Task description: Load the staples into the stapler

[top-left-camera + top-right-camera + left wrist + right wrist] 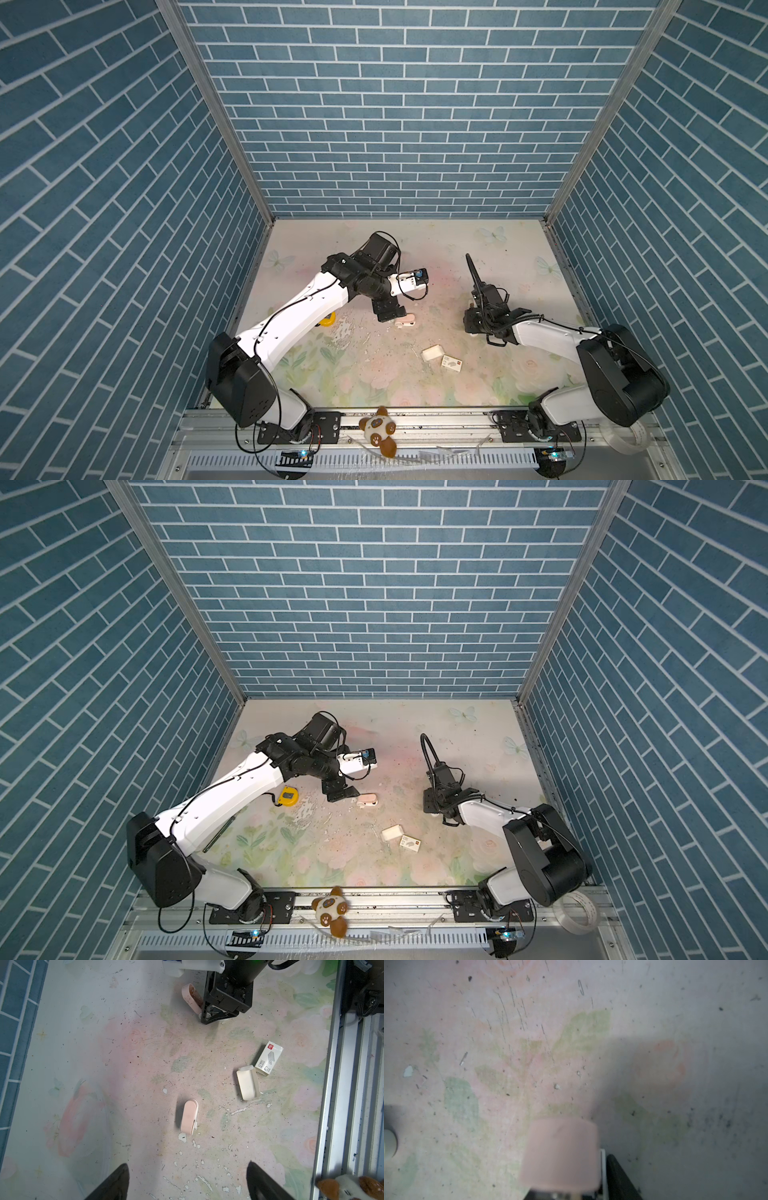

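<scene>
A pink stapler [190,997] stands at the right of the mat with its lid swung up, and my right gripper [212,1016] is part open around its white base. In the right wrist view the blurred pink lid [560,1151] fills the space in front of that gripper [571,1192]. A second pink stapler [188,1118], closed, lies on the mat just ahead of my open, empty left gripper [187,1163]. The white tray [248,1084] and printed sleeve [269,1057] lie side by side at mid-front [432,353]. The tray's inside shows only white; the staples are out of view.
A yellow tape measure [287,796] sits under the left arm, with a dark rod [220,833] near it. A plush toy [378,428] lies on the front rail and a tape roll [579,910] at front right. Blue brick walls enclose three sides. Loose single staples dot the worn mat.
</scene>
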Robot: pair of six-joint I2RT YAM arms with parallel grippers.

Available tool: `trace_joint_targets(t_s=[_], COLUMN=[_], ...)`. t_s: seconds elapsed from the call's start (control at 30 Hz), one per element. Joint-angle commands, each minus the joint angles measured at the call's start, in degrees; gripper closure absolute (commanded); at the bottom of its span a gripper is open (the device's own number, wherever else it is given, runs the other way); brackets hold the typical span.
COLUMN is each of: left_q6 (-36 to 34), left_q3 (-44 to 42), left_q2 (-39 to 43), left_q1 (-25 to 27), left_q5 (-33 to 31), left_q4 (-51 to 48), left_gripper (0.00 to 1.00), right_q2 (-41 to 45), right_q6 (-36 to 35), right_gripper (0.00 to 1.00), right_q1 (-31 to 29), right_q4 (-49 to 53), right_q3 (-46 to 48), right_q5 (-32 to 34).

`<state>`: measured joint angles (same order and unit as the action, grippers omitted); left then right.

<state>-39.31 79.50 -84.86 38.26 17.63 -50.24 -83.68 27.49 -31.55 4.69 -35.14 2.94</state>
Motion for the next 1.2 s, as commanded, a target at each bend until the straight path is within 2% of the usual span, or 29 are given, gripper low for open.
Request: trace_joint_targets(t_s=[0.0, 0.37, 0.6, 0.73, 1.0, 1.17], left_q6=[0.84, 1.29, 1.42, 1.43, 1.99, 2.7], left_q3=[-1.19, -2.01, -2.98, -2.61, -0.78, 0.48], left_q2=[1.11, 1.57, 2.13, 2.13, 1.02, -0.19], left_q1=[-0.38, -0.47, -0.63, -0.64, -0.64, -0.64], left_q5=[0.91, 0.96, 1.18, 1.35, 3.06, 4.05], left_q4=[0.66, 1.5, 1.79, 1.54, 1.02, 0.85], left_gripper=[0.11, 0.11, 0.11, 0.11, 0.11, 0.12], right_q2=[-2.35, -3.68, -4.35, 0.26, 13.89, 15.92], right_q6=[-2.69, -7.48, -7.79, -5.98, -1.02, 5.28], right_gripper=[0.62, 0.67, 0.6, 0.55, 0.55, 0.65], right_q1=[-1.24, -7.65, -9.76, -9.76, -9.79, -9.76], right_q4=[0.24, -2.17, -2.55, -2.17, 6.91, 5.73], right_q3=[-1.19, -1.8, -2.24, -1.0, -0.25, 2.62], right_q5=[-0.64, -1.94, -2.96, -1.3, -2.98, -12.08])
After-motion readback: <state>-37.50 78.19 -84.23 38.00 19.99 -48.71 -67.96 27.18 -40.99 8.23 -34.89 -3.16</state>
